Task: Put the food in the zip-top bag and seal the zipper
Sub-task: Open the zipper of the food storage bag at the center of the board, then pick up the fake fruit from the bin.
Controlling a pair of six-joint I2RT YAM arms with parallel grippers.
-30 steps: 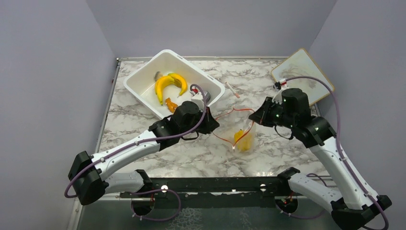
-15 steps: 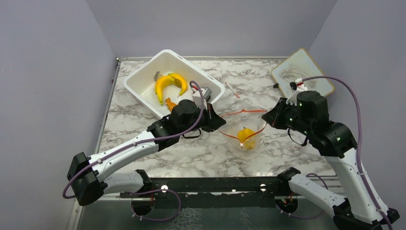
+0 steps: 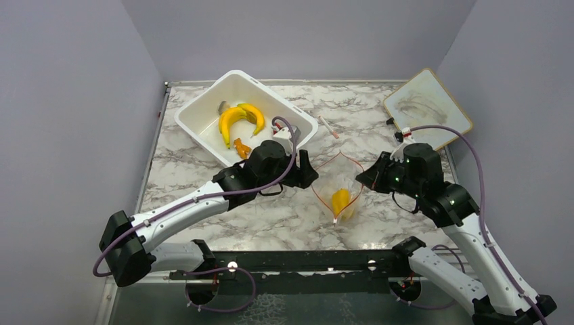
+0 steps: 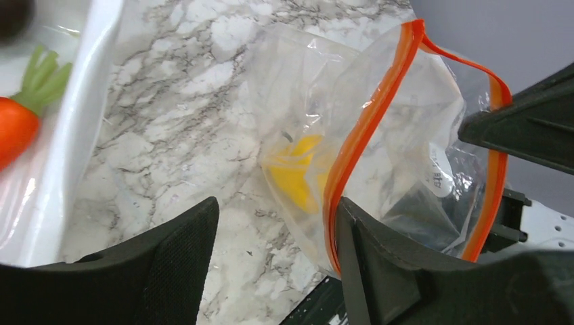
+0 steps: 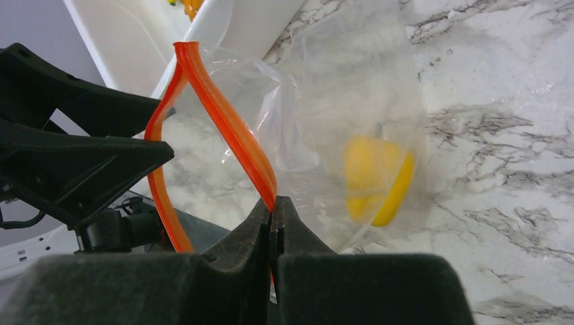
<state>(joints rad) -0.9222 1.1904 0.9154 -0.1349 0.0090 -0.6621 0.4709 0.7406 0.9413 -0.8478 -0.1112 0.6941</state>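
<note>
Top view first: my right hand (image 3: 366, 180) pinches one side of the bag (image 3: 342, 177) and lifts it off the worktop (image 3: 379, 122), so the mouth gapes in a diamond. My left hand (image 3: 308, 172) sits just beside the opposite side. One pepper (image 3: 340, 201) lies in the bottom of the bag. The banana (image 3: 233, 118) is over in the tub (image 3: 200, 125) behind my left arm, so I'd call the filling barely begun.

Left wrist: my fingers stand well apart with nothing between them but marble. The zipper (image 4: 365, 128) runs down right by one finger, unpinched. This hand is empty, so I'd send it to the tub, where a carrot (image 4: 13, 128) peeks in at the edge.

Right wrist: jaws clamped flat on the zipper strip, propping the mouth up and open for loading. The bag is floppy, and with only one side held the opening could sag narrow, so drops need good aim.
</note>
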